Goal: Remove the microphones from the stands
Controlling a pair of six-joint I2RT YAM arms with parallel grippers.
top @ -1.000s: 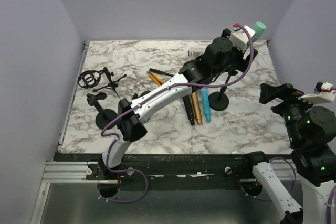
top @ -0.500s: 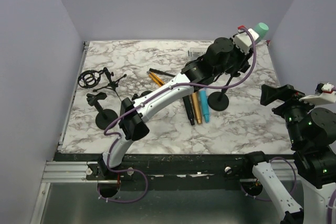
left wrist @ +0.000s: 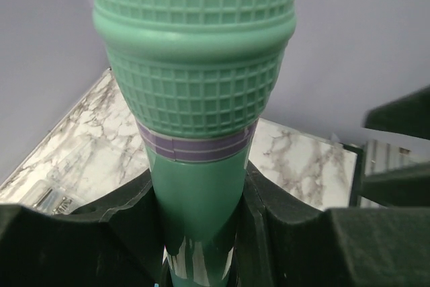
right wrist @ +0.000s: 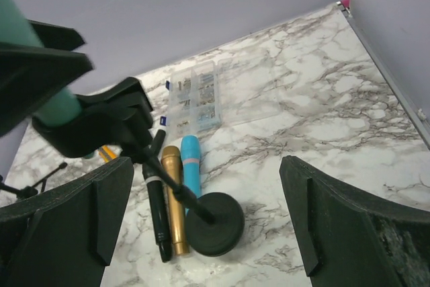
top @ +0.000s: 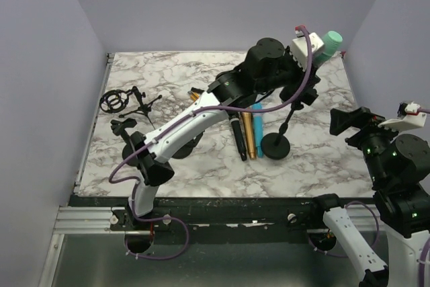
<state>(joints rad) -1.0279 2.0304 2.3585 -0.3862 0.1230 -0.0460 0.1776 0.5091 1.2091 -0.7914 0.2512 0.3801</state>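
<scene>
The green microphone (top: 331, 37) has a purple band and a gridded head (left wrist: 195, 52). My left gripper (top: 306, 50) is shut on its body, with the black fingers (left wrist: 117, 223) pressed against both sides. Below the grip, the microphone's lower end (right wrist: 47, 92) runs into the black clip (right wrist: 101, 122) of the stand. The stand leans, its pole (top: 290, 115) slanting down to the round base (top: 276, 146) above the marble. My right gripper (top: 358, 124) hangs open at the right, apart from the stand. Its fingers (right wrist: 67, 223) frame the stand base (right wrist: 215, 223) from above.
A black microphone (top: 237, 138), a gold one (top: 247, 136) and a blue one (top: 258, 120) lie side by side left of the base. A clear plastic box (right wrist: 195, 95) sits at the back. A shock mount (top: 114, 101), a small tripod (top: 144, 99) and another stand (top: 131, 140) are at the left.
My left gripper has shut on the green microphone. The left arm swung left and nearer, and the stand's base moved through the air toward the front as the stand tilted.
</scene>
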